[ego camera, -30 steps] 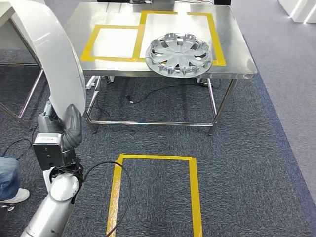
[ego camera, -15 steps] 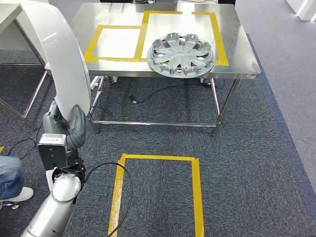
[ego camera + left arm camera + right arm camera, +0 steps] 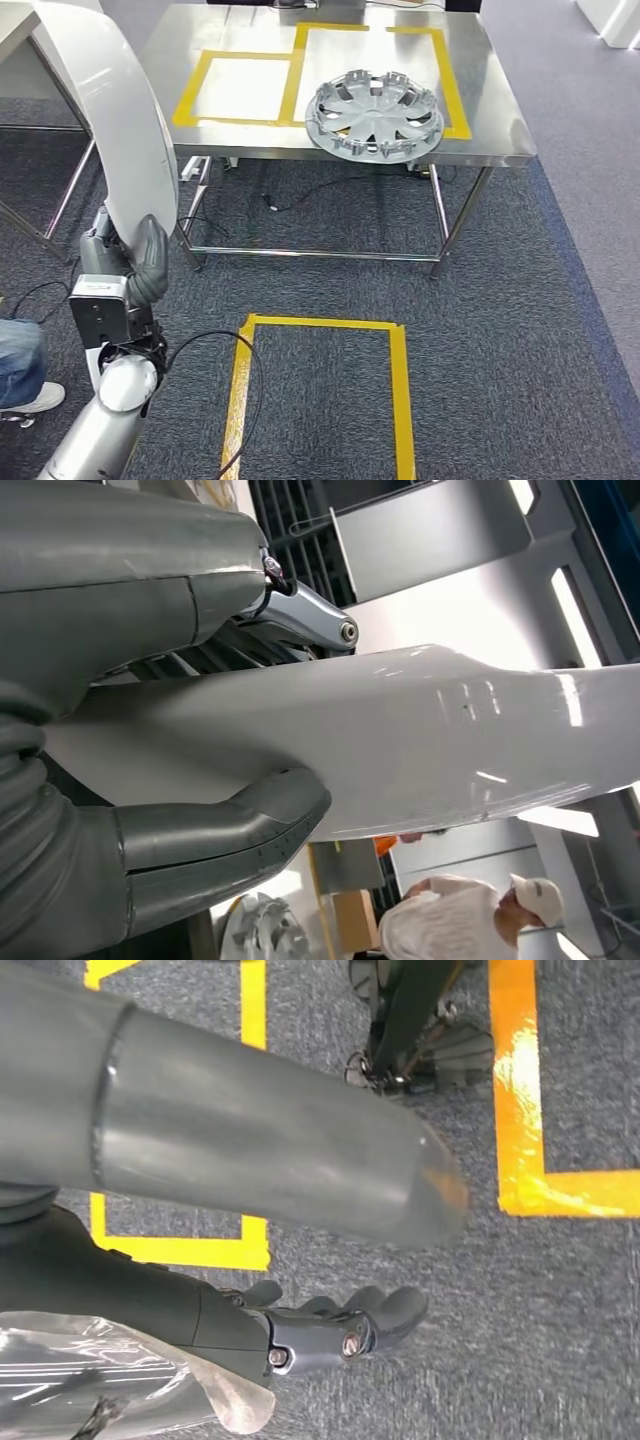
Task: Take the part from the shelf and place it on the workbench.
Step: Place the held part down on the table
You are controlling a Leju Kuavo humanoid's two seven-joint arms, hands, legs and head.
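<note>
Up at the left of the head view, the white curved part (image 3: 121, 120) runs out of frame at its top, so its full shape cannot be made out — and most of the left hand (image 3: 147, 262) shows, gripping its lower end. The grey thumb and fingers show there on either side of the panel. From the left wrist, that thumb (image 3: 226, 830) lies pressed along one side of the glossy white panel (image 3: 423, 740), darker fingers on the other side — clamped on it.

Ahead stands a steel workbench (image 3: 498, 110) marked with yellow tape rectangles (image 3: 196, 85), and a silver hubcap (image 3: 375, 112) lies on it near the front edge. Dark grey carpet (image 3: 513, 330) covers the floor, with a yellow tape box (image 3: 324, 323) in front of the bench. A person's jeans and shoe (image 3: 23, 375) edge in at far left.

Over at the right wrist, the right hand (image 3: 332, 1325) hangs above the carpet, fingers stretched out straight and holding nothing.
</note>
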